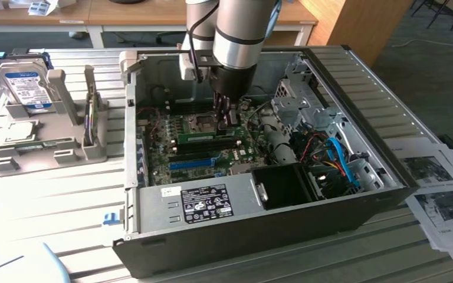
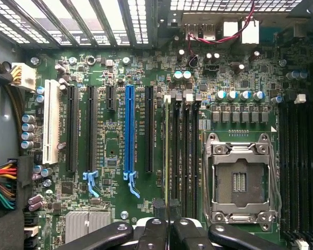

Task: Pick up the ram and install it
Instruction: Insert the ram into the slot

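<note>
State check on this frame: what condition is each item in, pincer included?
pincer: shut on the ram's near end
ram: standing on edge in a memory slot; cannot tell if fully seated
computer case: lying on its side, open
CPU socket: empty
blue slot: empty
hard drive: upright in a grey stand outside the case

An open computer case (image 1: 289, 231) sits on the slatted worktop (image 1: 53, 197). Left of it a hard drive (image 1: 22, 85) stands upright in a grey rack (image 1: 33, 158). Printed papers (image 1: 439, 177) lie at its right.
</note>
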`<action>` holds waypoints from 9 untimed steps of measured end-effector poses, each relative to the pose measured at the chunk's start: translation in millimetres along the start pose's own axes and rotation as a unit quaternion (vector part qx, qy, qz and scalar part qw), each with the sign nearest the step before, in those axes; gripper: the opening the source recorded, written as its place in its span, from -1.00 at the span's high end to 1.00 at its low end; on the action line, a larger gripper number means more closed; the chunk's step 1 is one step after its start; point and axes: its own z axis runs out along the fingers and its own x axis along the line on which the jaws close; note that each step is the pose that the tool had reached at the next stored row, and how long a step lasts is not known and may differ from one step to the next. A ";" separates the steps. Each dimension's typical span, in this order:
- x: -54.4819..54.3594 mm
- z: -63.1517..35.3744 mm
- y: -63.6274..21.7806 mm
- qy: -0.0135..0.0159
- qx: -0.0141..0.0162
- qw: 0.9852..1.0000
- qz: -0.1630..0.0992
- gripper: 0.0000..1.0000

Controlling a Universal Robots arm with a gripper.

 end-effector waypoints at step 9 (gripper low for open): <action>0.0 0.3 0.0 0.000 0.000 1.000 -0.001 0.78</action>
